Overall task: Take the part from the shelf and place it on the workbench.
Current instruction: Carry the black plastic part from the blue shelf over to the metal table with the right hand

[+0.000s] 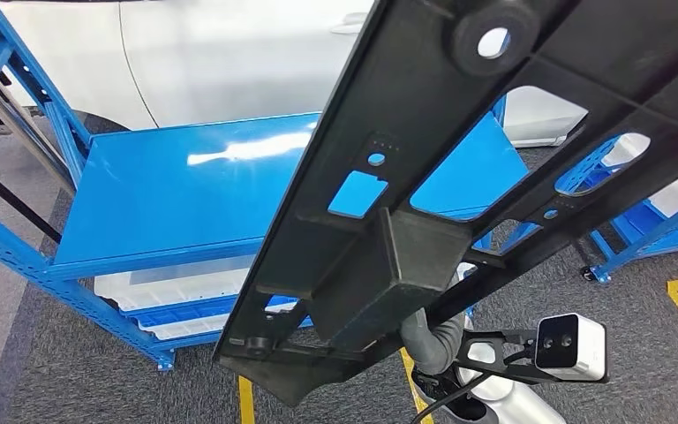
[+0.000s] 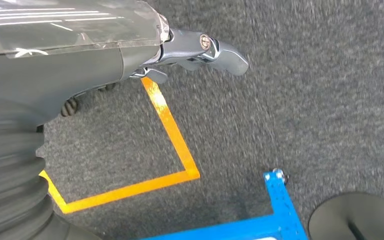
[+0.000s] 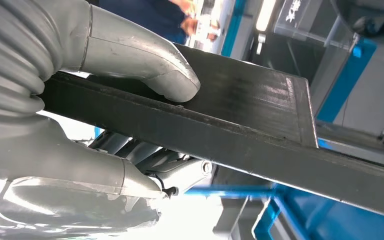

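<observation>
While the right hand [image 3: 105, 100] grips the black part [image 1: 459, 177] with thumb on top, lifted off the blue shelf [image 1: 185, 185], pickup looks done; workbench placement remains. Left hand [image 2: 200, 50] hangs over carpet, holding nothing, fingers apart.
</observation>
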